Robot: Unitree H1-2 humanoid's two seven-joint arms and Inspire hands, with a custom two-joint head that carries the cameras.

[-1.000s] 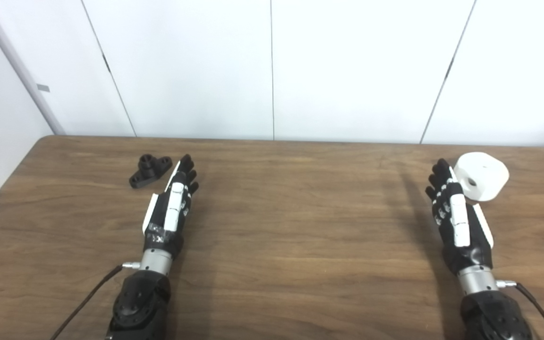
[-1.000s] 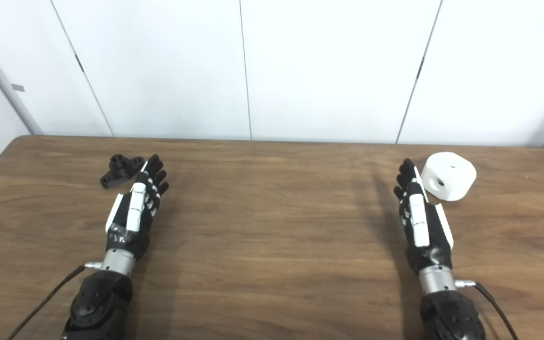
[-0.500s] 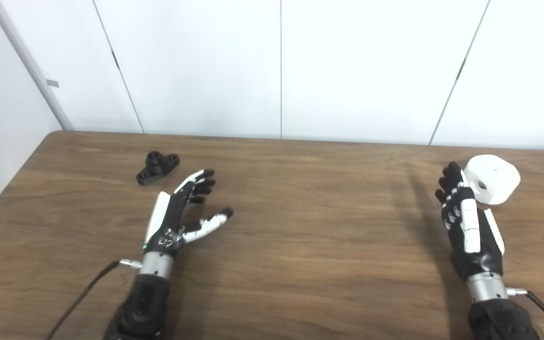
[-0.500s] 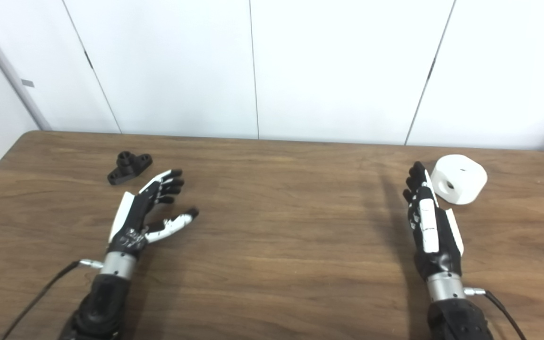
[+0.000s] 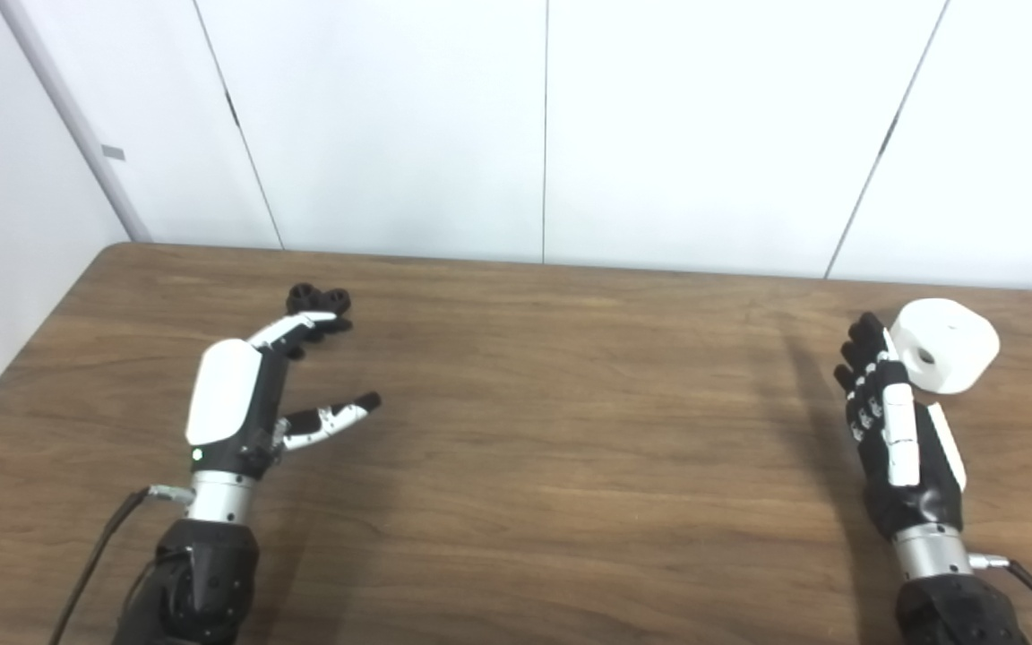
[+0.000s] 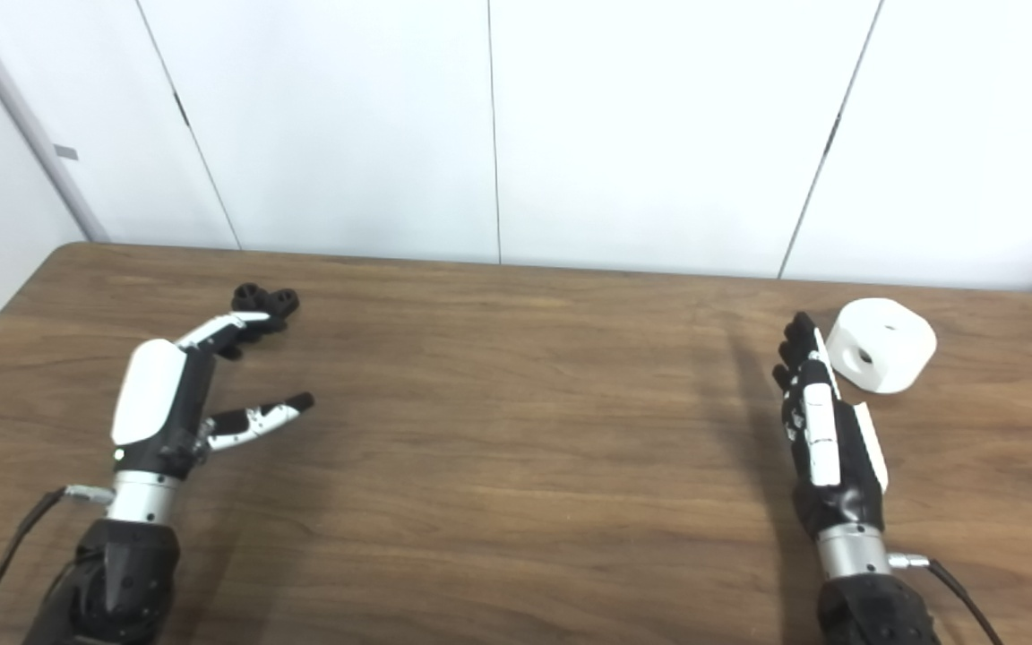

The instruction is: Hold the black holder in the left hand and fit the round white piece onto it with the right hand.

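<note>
Fingers (image 5: 296, 327) of the left hand (image 5: 234, 399) are close together and slightly bent, with the thumb sticking out to the side. Their tips reach up to the black holder (image 5: 321, 298) and hide part of it. You cannot tell if they touch it. The hand holds nothing, and its white back faces up. The holder sits on the wooden table (image 5: 552, 430), just past those fingertips and toward the wall.

Far across the table from the holder, the right hand (image 5: 894, 430) stands on its edge with its fingers straight and close together, pointing toward the wall. It holds nothing too. The round white piece (image 5: 944, 344) lies on the table just beside those fingertips, on the side away from the holder. It has a dark hole in its side. Whether the piece and the fingers touch is hard to see.

Both dark arms come in from the near edge of the table.
</note>
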